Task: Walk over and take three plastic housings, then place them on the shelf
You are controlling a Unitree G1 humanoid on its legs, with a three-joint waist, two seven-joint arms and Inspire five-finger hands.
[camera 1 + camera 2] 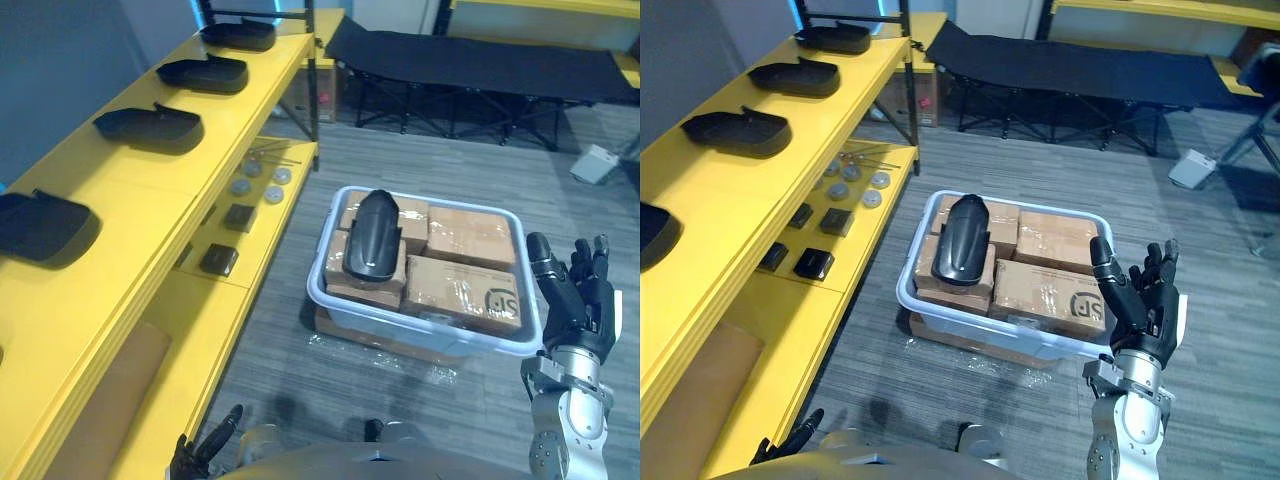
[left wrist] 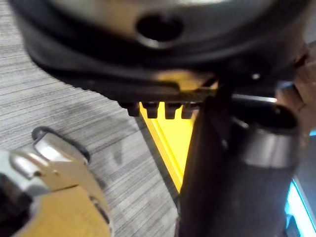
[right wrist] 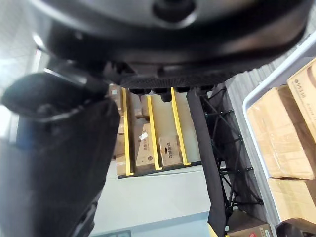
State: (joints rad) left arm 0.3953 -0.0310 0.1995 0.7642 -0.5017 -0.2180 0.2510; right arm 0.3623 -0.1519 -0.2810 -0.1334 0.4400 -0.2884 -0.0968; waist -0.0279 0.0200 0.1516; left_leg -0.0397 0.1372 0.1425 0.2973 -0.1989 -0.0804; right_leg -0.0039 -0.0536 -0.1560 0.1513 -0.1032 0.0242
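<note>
my right hand [image 1: 1145, 315] is raised beside the near right corner of the bin [image 1: 430, 335], palm facing in, fingers straight and spread wide, holding nothing and apart from the rim. my left hand [image 1: 200, 448] hangs low by the foot of the shelf [image 1: 120, 200], fingers loose and straight, also empty. one black plastic housing [image 1: 372, 235] lies lengthwise on the brown cartons [image 1: 470, 238] packed in the bin, toward its left side. the front carton [image 1: 465, 292] bears a dark printed mark on its taped top. four more housings sit in a row along the yellow top board of the shelf: the nearest [image 1: 40, 225], then one [image 1: 150, 125], another [image 1: 203, 72] and the farthest [image 1: 240, 33], each apart from the next. on the lower board lie small dark square blocks [image 1: 219, 261] and grey discs [image 1: 240, 187]. a black folding cot [image 1: 470, 65] stands behind the bin. in my right wrist view, far cartons [image 3: 168, 148] on a yellow-edged rack carry labels.
</note>
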